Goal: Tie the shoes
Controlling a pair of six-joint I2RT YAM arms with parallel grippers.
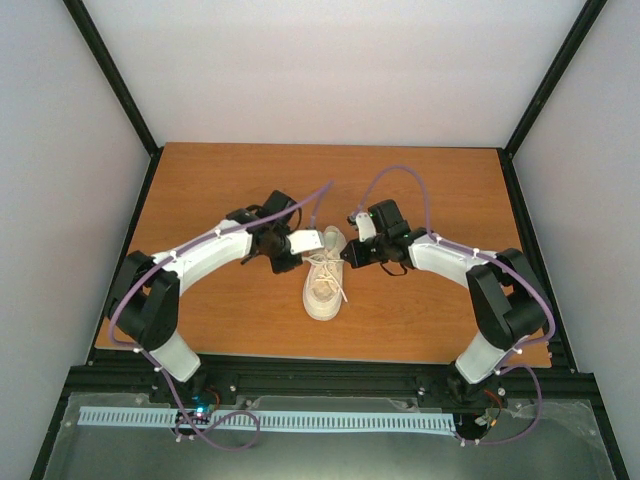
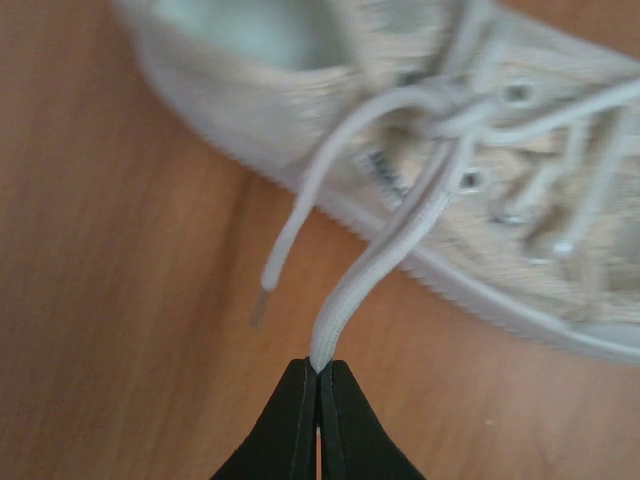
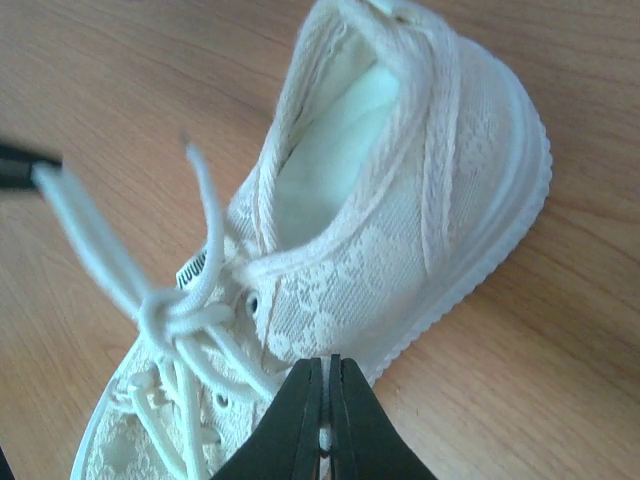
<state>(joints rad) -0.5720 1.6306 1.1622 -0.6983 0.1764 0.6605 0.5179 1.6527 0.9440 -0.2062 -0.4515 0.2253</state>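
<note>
The cream lace-pattern shoe (image 1: 325, 285) lies in the middle of the wooden table, toe toward the arms. My left gripper (image 2: 320, 368) is shut on a flat white lace (image 2: 375, 270) that runs up to the eyelets. A second lace end (image 2: 272, 270) hangs loose beside it. My right gripper (image 3: 327, 362) is shut at the shoe's side (image 3: 400, 250), below the collar. A lace strand (image 3: 225, 368) leads into its jaws and white shows between them. In the top view the left gripper (image 1: 316, 243) and the right gripper (image 1: 348, 254) flank the heel end.
The wooden table (image 1: 200, 190) is bounded by a black frame (image 1: 330, 378) along the near edge. White walls enclose the back and sides. The left gripper's black tip (image 3: 20, 168) shows at the left edge of the right wrist view, holding its lace taut.
</note>
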